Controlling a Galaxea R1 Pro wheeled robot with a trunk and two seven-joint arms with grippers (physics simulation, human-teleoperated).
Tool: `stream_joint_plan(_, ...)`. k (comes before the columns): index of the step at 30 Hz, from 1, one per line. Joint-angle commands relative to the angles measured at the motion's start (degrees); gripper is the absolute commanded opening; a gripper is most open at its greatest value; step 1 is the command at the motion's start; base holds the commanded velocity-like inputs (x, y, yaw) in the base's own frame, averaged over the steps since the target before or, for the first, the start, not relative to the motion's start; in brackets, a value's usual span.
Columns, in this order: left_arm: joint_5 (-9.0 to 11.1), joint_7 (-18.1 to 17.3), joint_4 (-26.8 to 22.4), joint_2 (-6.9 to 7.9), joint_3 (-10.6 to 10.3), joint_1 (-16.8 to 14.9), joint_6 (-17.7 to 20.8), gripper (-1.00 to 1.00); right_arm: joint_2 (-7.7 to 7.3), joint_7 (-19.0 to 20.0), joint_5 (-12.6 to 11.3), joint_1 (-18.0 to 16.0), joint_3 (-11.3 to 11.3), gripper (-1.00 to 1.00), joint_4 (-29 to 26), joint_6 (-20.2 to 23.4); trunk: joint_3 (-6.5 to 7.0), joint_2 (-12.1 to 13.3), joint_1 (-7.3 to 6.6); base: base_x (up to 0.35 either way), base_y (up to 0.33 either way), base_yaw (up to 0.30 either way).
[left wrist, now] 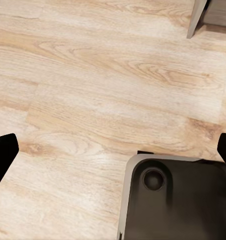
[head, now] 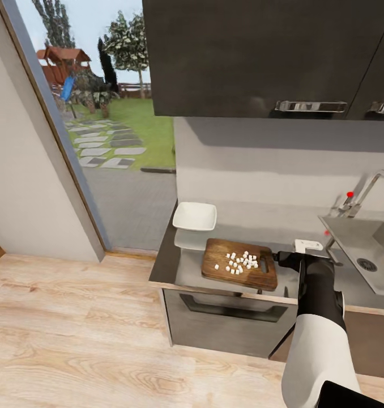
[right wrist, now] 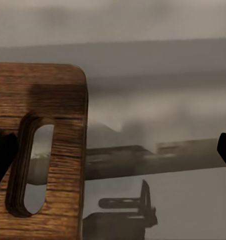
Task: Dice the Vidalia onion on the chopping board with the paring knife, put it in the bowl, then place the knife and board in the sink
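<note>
On the grey surface (head: 183, 266) lies the chopping board (head: 239, 264) carrying the diced onion (head: 240, 262), the white bowl (head: 195, 216) just behind. The right claw (right wrist: 113, 150) gapes beside its slot end; the left claw (left wrist: 113, 150) gapes above the floor (left wrist: 93, 80).

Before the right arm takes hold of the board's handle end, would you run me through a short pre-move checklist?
1. Onion fully diced: ok, the diced onion lies as white bits on the chopping board.
2. Board flat on the countertop: ok.
3. The bowl empty and upright beyond the board: ok.
4. Right gripper open by the slot handle: ok, fingers spread wide in the right wrist view.
5. Left gripper free: ok, open over the floor.
6. Paring knife's whereabouts: cannot tell.
</note>
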Motion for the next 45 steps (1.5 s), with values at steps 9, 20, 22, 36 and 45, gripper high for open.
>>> stream_joint_plan(9, 0.3, 0.5, -0.1, 0.09, -0.5, 0.0, 0.0, 1.0, 0.06, 0.5, 0.6, -0.1, -0.2, 1.0, 0.5, 0.0, -0.67, -0.1, 0.04, 0.0, 0.048, 0.0)
stream_joint_plan(20, 0.3, 0.5, -0.1, 0.09, -0.5, 0.0, 0.0, 1.0, 0.06, 0.6, 0.6, -0.1, -0.2, 1.0, 0.5, 0.1, -1.45, -0.1, 0.04, 0.024, 0.004, 0.0)
stream_joint_plan(22, 0.3, 0.5, -0.1, 0.09, -0.5, 0.0, 0.0, 1.0, 0.06, 0.6, 0.6, -0.1, -0.2, 1.0, 0.5, 0.1, -1.59, -0.1, 0.04, 0.026, 0.0, 0.0)
stream_joint_plan(36, 0.3, 0.5, 0.3, 0.09, -0.5, 0.0, 0.0, 1.0, 0.06, 0.5, 0.6, -0.1, -0.2, 1.0, 1.0, 0.1, -2.61, -0.1, 0.04, 0.001, -0.027, 0.0)
stream_joint_plan(45, 0.3, 0.5, 0.3, 0.09, -0.5, 0.0, 0.0, 1.0, 0.06, 0.5, 0.6, -0.1, -0.1, 1.0, 1.0, 0.1, -3.38, -0.1, 0.04, 0.0, 0.0, 0.0)
